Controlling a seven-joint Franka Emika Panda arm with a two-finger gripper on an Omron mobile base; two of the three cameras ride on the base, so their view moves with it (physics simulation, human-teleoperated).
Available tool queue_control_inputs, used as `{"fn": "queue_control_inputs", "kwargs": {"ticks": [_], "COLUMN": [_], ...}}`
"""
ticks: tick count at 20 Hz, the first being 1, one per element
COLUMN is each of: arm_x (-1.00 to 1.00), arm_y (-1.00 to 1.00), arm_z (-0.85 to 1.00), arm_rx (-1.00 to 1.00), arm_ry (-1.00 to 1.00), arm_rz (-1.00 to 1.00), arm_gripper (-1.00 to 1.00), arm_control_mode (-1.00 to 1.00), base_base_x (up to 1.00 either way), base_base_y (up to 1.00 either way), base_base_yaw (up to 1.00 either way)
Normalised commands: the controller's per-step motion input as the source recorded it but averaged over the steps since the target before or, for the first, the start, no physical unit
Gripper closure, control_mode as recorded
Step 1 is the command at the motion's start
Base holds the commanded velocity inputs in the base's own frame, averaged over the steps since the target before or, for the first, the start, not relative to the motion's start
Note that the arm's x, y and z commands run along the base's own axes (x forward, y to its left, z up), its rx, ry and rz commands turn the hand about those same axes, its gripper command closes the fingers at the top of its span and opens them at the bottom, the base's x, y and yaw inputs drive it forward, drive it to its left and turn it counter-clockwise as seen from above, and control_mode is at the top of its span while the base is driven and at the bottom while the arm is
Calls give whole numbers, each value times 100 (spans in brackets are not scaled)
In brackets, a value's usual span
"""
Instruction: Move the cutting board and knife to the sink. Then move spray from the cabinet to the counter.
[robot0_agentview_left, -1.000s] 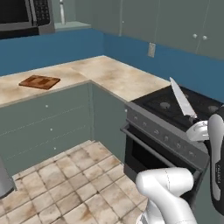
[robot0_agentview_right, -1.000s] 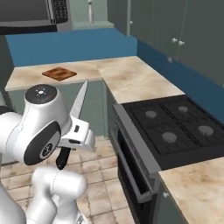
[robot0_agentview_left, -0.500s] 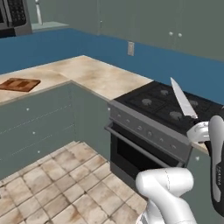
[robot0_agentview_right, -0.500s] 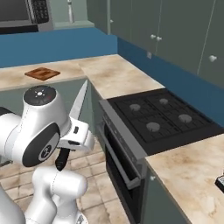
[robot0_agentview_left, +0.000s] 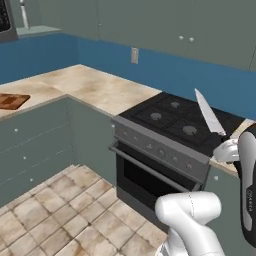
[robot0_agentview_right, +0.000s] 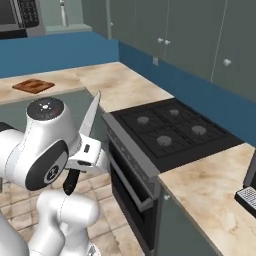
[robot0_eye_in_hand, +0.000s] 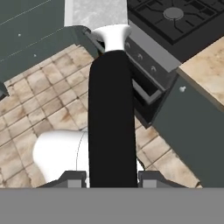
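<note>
My gripper is shut on the knife's black handle, held close to the arm. The silver blade points up and away, over the stove's near edge. From the other side the blade rises beside my white wrist. In the hand view the fingertips flank the handle and the blade runs off the top. The checkered cutting board lies far off on the beige counter, and sits at the left edge of the left base view. The sink is out of view, but the spray stands on the open shelf at the upper left.
A black stove with an oven door below stands right in front, set into the counter run. Grey-green cabinets hang above a blue backsplash. A microwave sits at the upper left. Tiled floor lies open to the left.
The whole picture has shifted: the base has moved, so the cutting board slid toward the left and the stove came to the middle. The knife stays held the same way.
</note>
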Motion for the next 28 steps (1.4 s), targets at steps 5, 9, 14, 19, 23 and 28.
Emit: {"fn": "queue_control_inputs", "kwargs": {"ticks": [5,9,14,19,23,28], "arm_x": [0,0,0,0,0,0], "arm_y": [0,0,0,0,0,0], "arm_z": [0,0,0,0,0,0], "arm_rx": [0,0,0,0,0,0], "arm_ry": [0,0,0,0,0,0], "arm_rz": [0,0,0,0,0,0], "arm_gripper": [100,100,100,100,100,100], "arm_control_mode": [100,100,100,100,100,100], "base_base_x": [-94,-100,-97,-77,-71,-68], "base_base_y": [0,0,0,0,0,0], "base_base_yaw": [-26,-21,-30,-42,-46,-47]}}
